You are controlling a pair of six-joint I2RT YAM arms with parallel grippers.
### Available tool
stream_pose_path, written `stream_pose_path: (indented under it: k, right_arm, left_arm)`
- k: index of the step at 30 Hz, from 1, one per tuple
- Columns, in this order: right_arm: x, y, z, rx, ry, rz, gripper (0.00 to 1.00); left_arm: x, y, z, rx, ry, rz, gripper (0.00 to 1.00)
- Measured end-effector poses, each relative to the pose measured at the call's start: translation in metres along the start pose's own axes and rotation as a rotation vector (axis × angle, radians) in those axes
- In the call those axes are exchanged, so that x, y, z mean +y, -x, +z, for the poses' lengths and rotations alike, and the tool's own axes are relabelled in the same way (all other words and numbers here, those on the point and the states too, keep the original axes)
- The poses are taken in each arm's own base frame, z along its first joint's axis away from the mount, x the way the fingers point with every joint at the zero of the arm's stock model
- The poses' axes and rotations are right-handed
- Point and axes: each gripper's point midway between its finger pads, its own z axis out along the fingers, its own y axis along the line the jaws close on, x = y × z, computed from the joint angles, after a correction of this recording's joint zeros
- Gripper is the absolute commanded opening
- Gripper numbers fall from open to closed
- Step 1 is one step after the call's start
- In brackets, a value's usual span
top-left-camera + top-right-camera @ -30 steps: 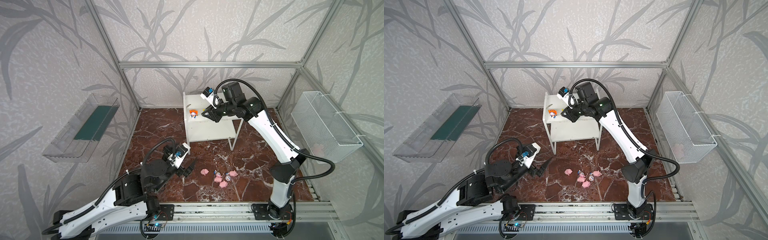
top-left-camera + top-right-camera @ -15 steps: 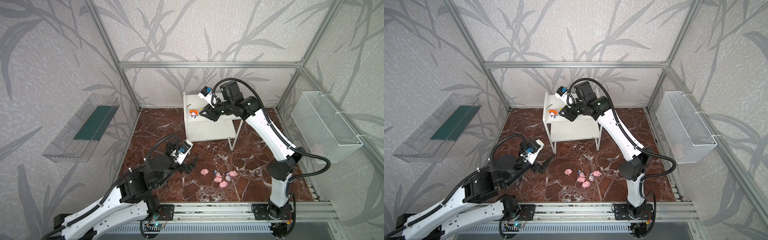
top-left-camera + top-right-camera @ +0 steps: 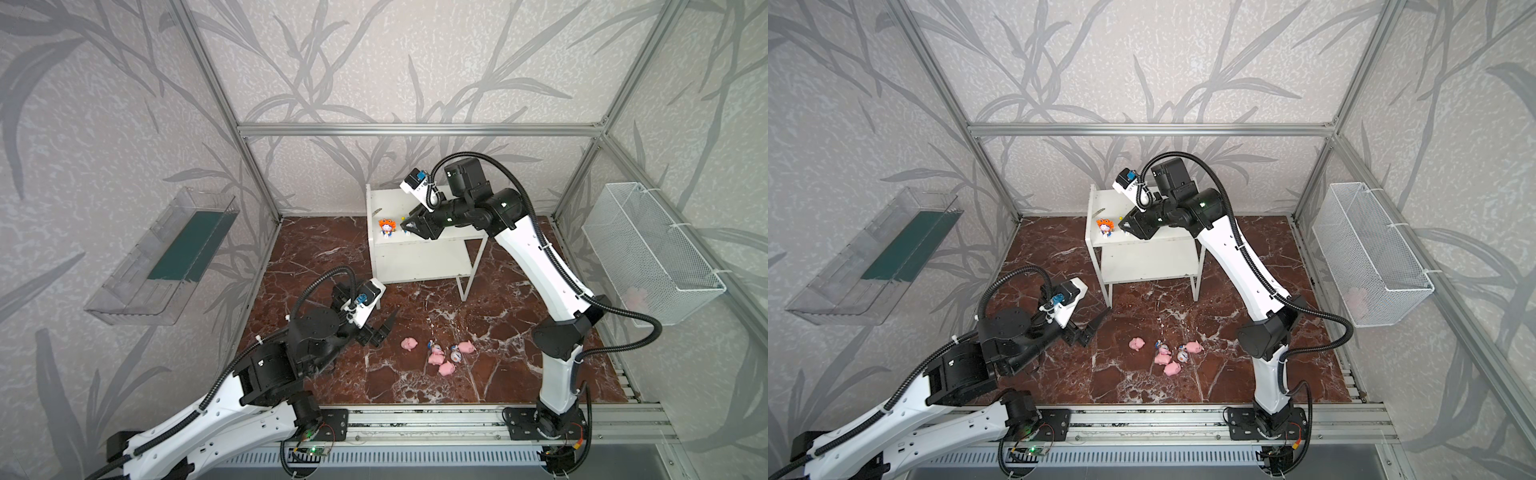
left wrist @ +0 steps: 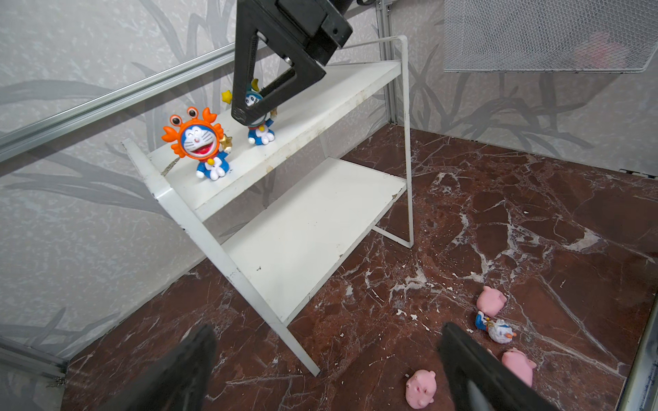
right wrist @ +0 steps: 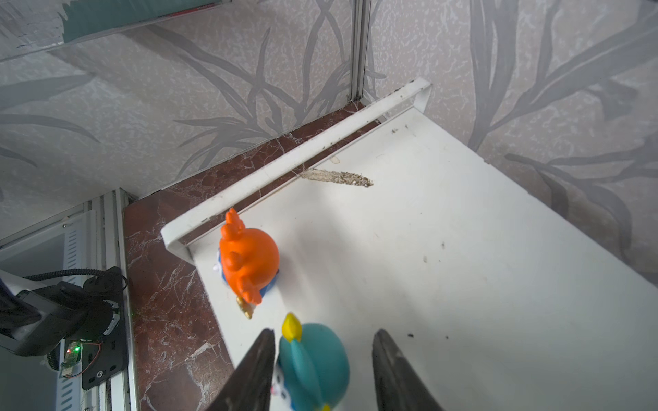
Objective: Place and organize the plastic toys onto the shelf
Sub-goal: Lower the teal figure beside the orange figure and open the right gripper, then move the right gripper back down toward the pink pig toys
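Two placed atop white two-tier shelf (image 4: 349,89): orange-crab-hooded plastic figurine (image 4: 197,142) beside teal-capped plastic figurine (image 5: 313,359), starting row; right gripper (image 5: 324,334) part-open, loose astride latter; left gripper (image 4: 327,329) wide, empty.

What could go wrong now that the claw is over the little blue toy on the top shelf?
1. The right gripper has its jaws apart around the teal-capped figurine, one finger right beside it; pulling back could tip it.
2. It stands close to the orange crab figurine near the front edge of the shelf, so a fall might take both down.
3. The pink pigs lie bunched on the floor; the open left gripper may scatter neighbours grabbing one.
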Motion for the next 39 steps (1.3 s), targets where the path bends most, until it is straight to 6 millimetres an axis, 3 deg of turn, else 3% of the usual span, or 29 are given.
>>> stream_pose_path:
  k: [5,9,15,19,22,26,29,35,39]
  right_arm:
    - [0.005,-0.003,-0.016,-0.001,-0.009,-0.002,0.51]
    - [0.022,-0.015,-0.053,-0.026,-0.027,-0.002,0.52]
    - [0.061,-0.055,-0.122,-0.111,-0.049,-0.007,0.57]
    - [0.081,-0.108,-0.14,-0.112,-0.046,0.026,0.57]
    - [0.091,-0.155,-0.132,-0.075,-0.03,0.084,0.57]
    - [0.101,-0.228,-0.1,0.033,0.014,0.202,0.55]
    - [0.105,-0.275,-0.072,0.129,0.036,0.293,0.47]
    - [0.099,-0.343,-0.037,0.293,0.001,0.446,0.37]
    - [0.099,-0.373,-0.024,0.376,-0.011,0.522,0.35]
  left_arm:
    - [0.0,0.0,0.002,-0.001,-0.001,-0.009,0.99]
    - [-0.004,-0.001,0.003,-0.009,-0.018,-0.029,0.99]
    - [-0.018,-0.019,0.007,0.004,-0.073,-0.068,0.99]
    - [-0.033,-0.035,0.015,0.016,-0.126,-0.11,0.99]
    - [-0.045,-0.051,0.023,0.036,-0.159,-0.154,0.99]
    - [-0.063,-0.082,0.037,0.082,-0.199,-0.226,0.99]
    - [-0.073,-0.102,0.044,0.117,-0.219,-0.267,0.99]
    - [-0.082,-0.108,0.048,0.128,-0.25,-0.348,0.99]
    - [-0.082,-0.105,0.046,0.111,-0.257,-0.388,0.99]
